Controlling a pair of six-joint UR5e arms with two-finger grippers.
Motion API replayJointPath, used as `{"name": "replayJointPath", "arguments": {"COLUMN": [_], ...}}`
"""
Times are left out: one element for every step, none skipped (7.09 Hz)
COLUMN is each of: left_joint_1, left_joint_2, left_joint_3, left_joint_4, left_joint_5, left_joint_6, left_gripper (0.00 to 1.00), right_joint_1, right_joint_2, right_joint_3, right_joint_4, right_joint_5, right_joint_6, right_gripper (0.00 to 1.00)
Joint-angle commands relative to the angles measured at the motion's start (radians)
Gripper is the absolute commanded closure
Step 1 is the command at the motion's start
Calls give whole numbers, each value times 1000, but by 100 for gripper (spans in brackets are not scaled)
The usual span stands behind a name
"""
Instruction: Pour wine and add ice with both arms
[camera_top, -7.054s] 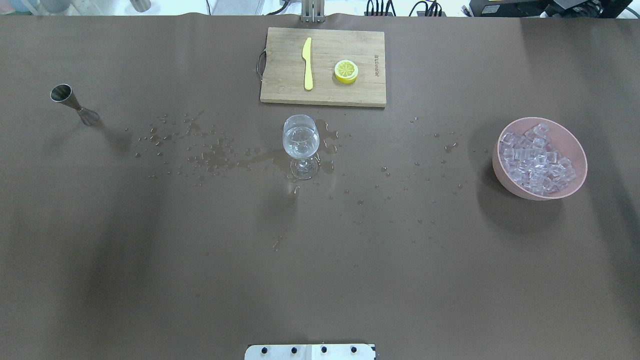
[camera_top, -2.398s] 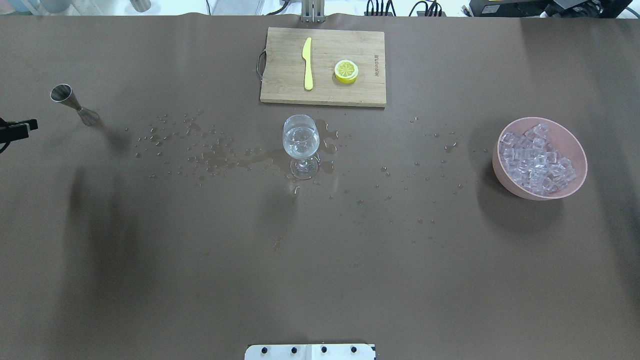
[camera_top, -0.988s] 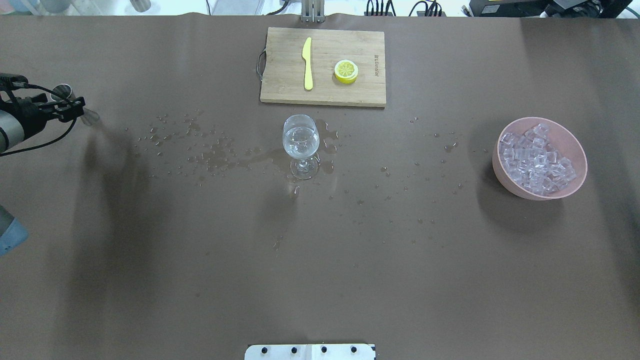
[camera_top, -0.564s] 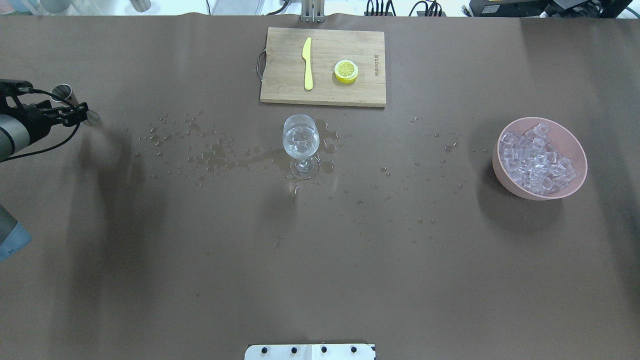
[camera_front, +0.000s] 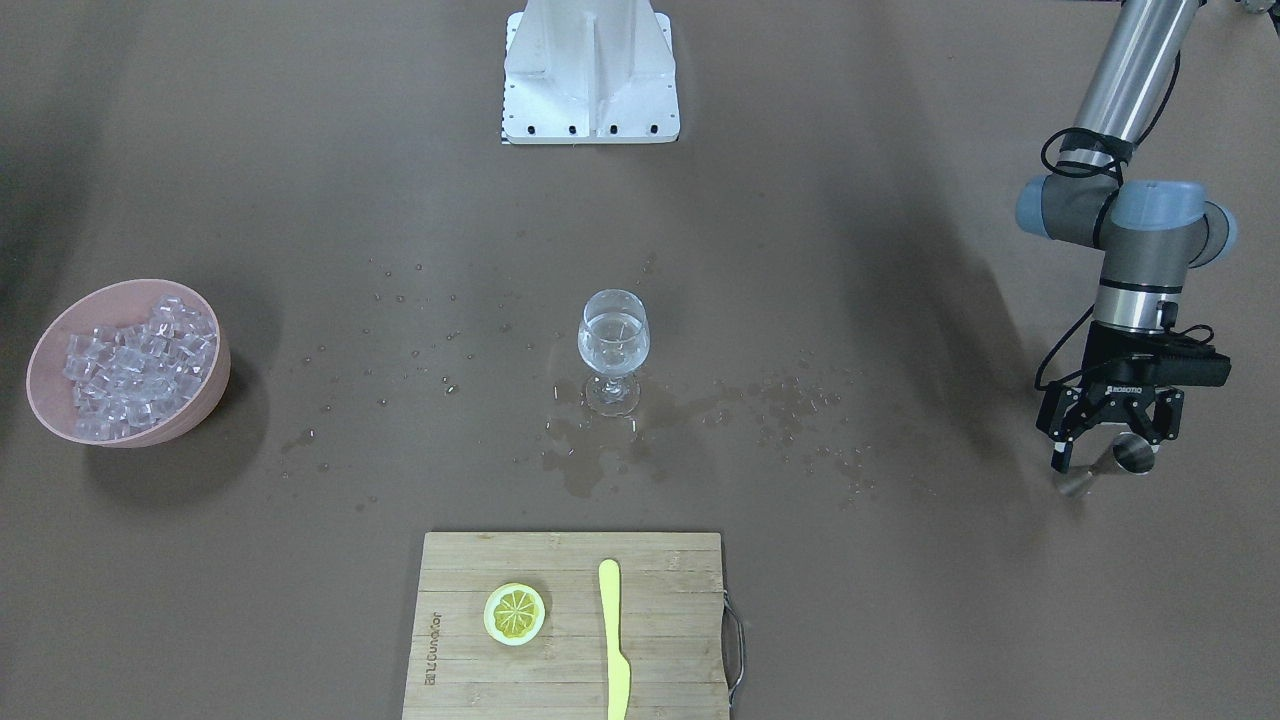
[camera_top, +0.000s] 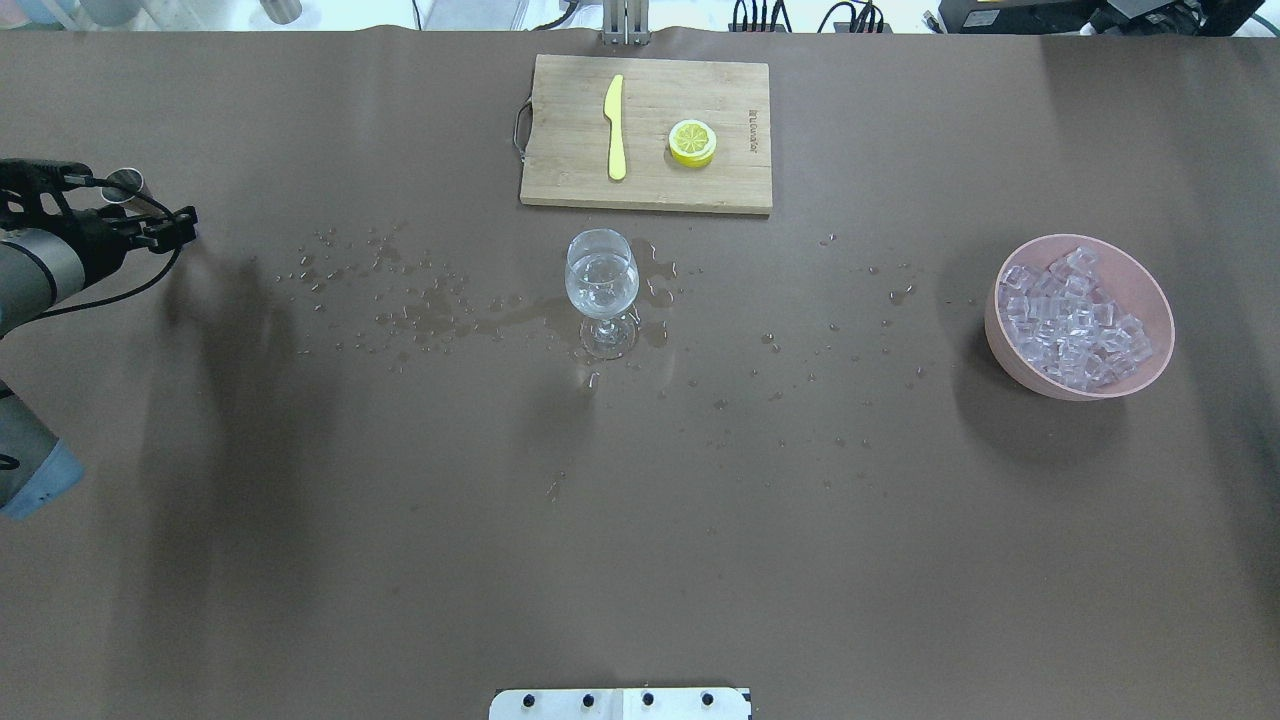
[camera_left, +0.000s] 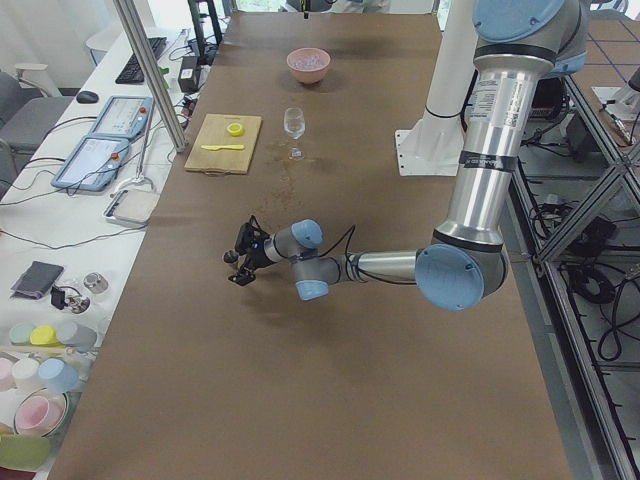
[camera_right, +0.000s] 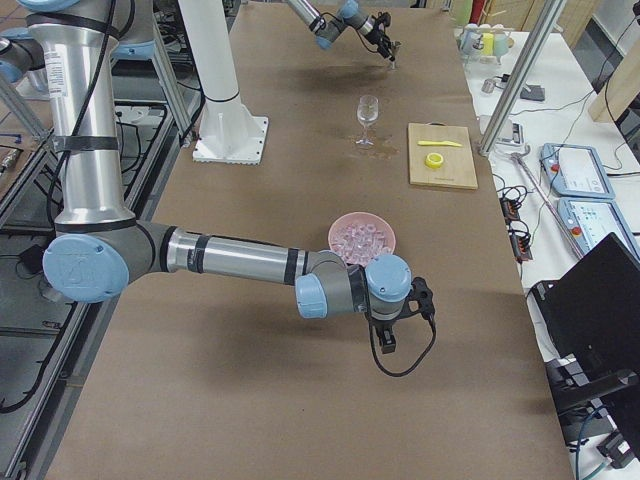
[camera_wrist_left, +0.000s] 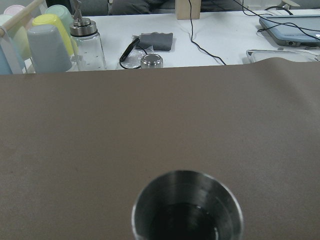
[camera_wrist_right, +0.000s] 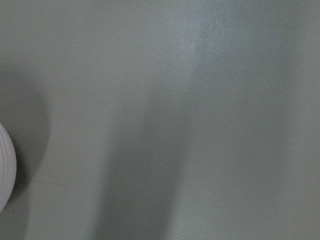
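The left gripper (camera_front: 1112, 446) reaches forward, low and nearly level, jaws apart. The right gripper (camera_right: 386, 340) hangs low, and its jaws are unclear

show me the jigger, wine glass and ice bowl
jigger (camera_front: 1133, 453): front-facing view, on its upper cup
wine glass (camera_front: 613, 335): front-facing view, on its bowl
ice bowl (camera_front: 212, 390): front-facing view, on its outer wall

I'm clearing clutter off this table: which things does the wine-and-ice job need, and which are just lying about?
Needed: steel jigger, straddled by the open left gripper; wine glass holding clear liquid; ice in the pink bowl.
Lying about: cutting board, yellow knife, lemon slice, spilled droplets.
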Motion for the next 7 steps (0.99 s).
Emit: {"name": "replayJointPath", "arguments": {"left_joint_1": [4, 4, 4, 4, 4, 4, 2], "left_joint_2": [-7, -11, -14, -16, -25, -28, -28], "left_joint_3": [10, 23, 27, 31, 37, 45, 45], "left_joint_4": [-1, -1, -1, 0, 0, 0, 0], "left_joint_5": [0, 0, 0, 0, 2, 2, 2], "left_joint_6": [1, 1, -1, -1, -3, -1, -3], "left_gripper": [4, 5, 5, 5, 6, 14, 32], "right_joint_1": [0, 0, 0, 0, 0, 0, 0], "right_joint_2": [-1, -1, -1, -1, -1, -1, -1], "right_joint_3": [7, 7, 7, 11, 11, 11, 11], "right_joint_4": [0, 0, 0, 0, 0, 0, 0], "right_joint_5": [2, 2, 4, 4, 4, 4, 4], "right_joint_6": [0, 0, 0, 0, 0, 0, 0], "right_gripper": [0, 0, 0, 0, 0, 0, 0]}}
